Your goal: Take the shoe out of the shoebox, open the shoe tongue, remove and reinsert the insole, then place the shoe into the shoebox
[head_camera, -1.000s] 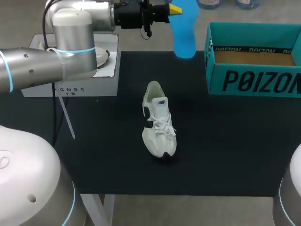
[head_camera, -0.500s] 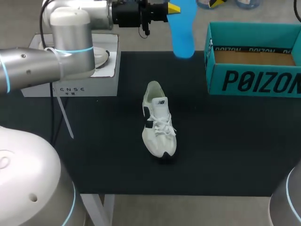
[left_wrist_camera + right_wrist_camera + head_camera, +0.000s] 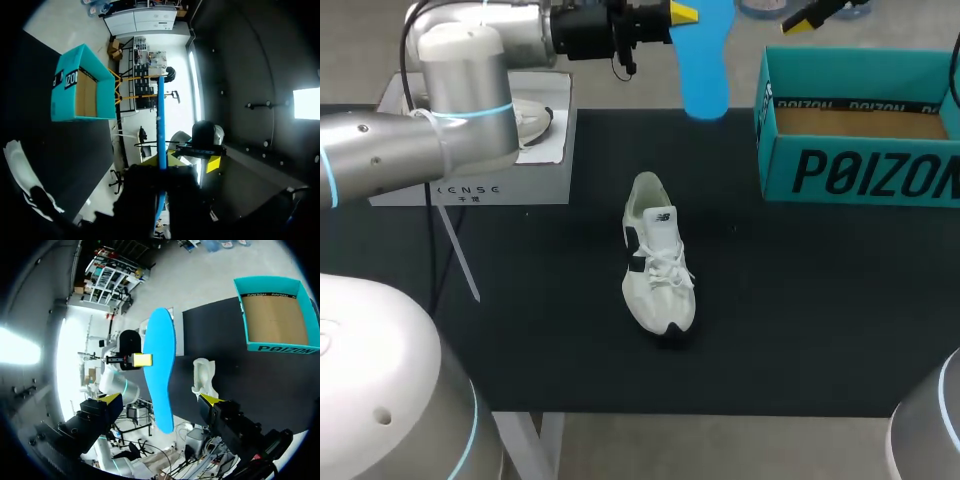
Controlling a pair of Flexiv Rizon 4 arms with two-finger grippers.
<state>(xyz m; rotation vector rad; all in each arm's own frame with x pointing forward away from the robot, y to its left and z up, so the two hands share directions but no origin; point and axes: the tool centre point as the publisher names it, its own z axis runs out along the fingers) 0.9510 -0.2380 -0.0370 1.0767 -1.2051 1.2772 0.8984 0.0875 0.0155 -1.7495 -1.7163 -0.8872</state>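
A white shoe (image 3: 655,255) lies on the black table mat, toe towards me, its opening facing away. High over the mat's far edge, my left gripper (image 3: 685,14) is shut on a blue insole (image 3: 703,62) that hangs down from it. In the left wrist view the insole (image 3: 161,110) shows edge-on between the fingers of that gripper (image 3: 161,162). My right gripper (image 3: 802,22) is at the far edge above the teal shoebox (image 3: 860,165). From its wrist, the right gripper (image 3: 160,400) stands open, the insole (image 3: 160,370) ahead between its spread fingers, untouched; the shoe (image 3: 205,375) and the shoebox (image 3: 275,320) lie beyond.
A white box (image 3: 480,160) with a shoe in it stands at the mat's far left. The shoebox (image 3: 75,90) is open, its brown floor bare. The mat around the shoe is uncluttered.
My right gripper has come into the head view at the far right, above the shoebox. The left gripper and insole have drifted slightly left and up.
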